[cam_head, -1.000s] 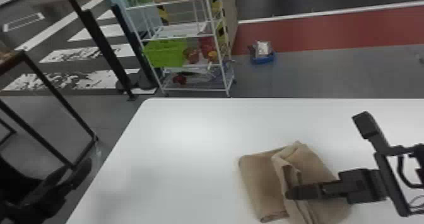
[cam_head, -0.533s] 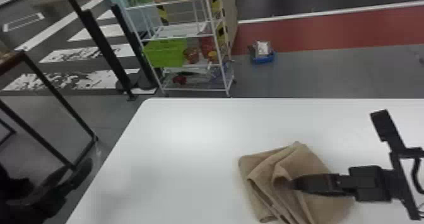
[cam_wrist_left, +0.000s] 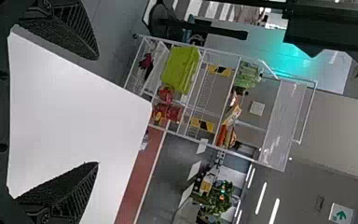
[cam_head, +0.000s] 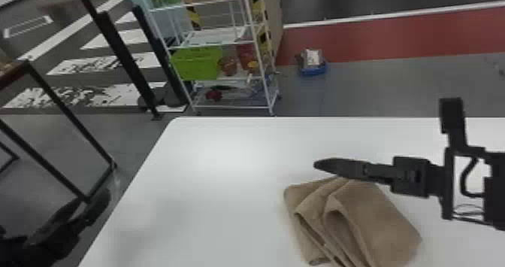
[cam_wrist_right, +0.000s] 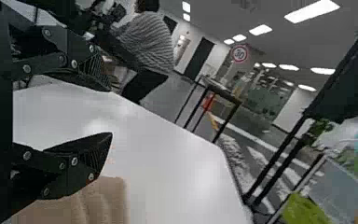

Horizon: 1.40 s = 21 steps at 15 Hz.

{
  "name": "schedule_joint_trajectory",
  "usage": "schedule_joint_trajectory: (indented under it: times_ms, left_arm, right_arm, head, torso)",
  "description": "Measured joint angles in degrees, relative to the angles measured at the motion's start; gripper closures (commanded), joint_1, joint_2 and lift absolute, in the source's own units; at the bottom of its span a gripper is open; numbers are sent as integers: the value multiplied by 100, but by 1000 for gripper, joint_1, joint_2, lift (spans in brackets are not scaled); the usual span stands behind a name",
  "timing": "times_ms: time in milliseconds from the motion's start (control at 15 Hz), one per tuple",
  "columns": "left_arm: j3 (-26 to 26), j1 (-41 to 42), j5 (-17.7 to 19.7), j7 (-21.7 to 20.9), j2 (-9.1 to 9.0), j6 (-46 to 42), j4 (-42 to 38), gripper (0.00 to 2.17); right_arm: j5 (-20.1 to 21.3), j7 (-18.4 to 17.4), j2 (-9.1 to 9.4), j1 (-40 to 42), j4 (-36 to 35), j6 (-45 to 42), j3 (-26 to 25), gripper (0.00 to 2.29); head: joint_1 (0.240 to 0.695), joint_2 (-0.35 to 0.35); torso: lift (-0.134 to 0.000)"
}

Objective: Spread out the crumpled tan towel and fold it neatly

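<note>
Black right gripper (cam_wrist_right: 110,112) has shifted to far edge of rumpled tan cloth towel (cam_head: 379,217)

Spread open, it is nearer than the open black left gripper (cam_wrist_left: 96,111); the towel lies robotward on the white table (cam_head: 225,172), so regripping likely means coming back.

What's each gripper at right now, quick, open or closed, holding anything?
Left gripper: open, nothing between its jaws.
Right gripper: open, jaws apart and empty, by the far edge of the tan towel.
</note>
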Motion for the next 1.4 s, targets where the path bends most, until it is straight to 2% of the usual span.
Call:
schedule_joint_trajectory:
  times_ms: [133,267,533,867,1000,1133,1400]
  left_arm:
    - [-12,0,-15,7,-3,7,0,80]
    - [-26,0,-34,3,2,19,0,80]
    - [13,27,-43,-37,17,11,13,80]
    - [84,79,-6,-87,16,-8,14,80]
    - [92,90,7,-94,9,-10,2,80]
    - [93,122,23,-97,2,-38,0,80]
    - [94,179,57,-97,-4,-100,0,80]
  right_arm:
    - [367,-315,262,-244,362,-888,365,2165]
    - [826,-629,427,-821,1060,-1086,843,2165]
    - [1329,-655,458,-2318,2521,319,1439,2165]
    - [1644,-566,459,-3201,2975,1427,1782,2165]
    - [1678,-521,458,-3327,3174,1523,1952,2162]
    - [1900,-514,458,-3370,3272,1504,2160,2162]
    - [2140,-385,458,-3531,3962,716,2291,2162]
  head:
    - [695,350]
    - [695,350]
    - [695,350]
    - [695,350]
    - [695,350]
    - [695,350]
    - [695,350]
  torso:
    - [-122]
    - [-122]
    - [-122]
    - [-122]
    - [-122]
    - [-122]
    - [-122]
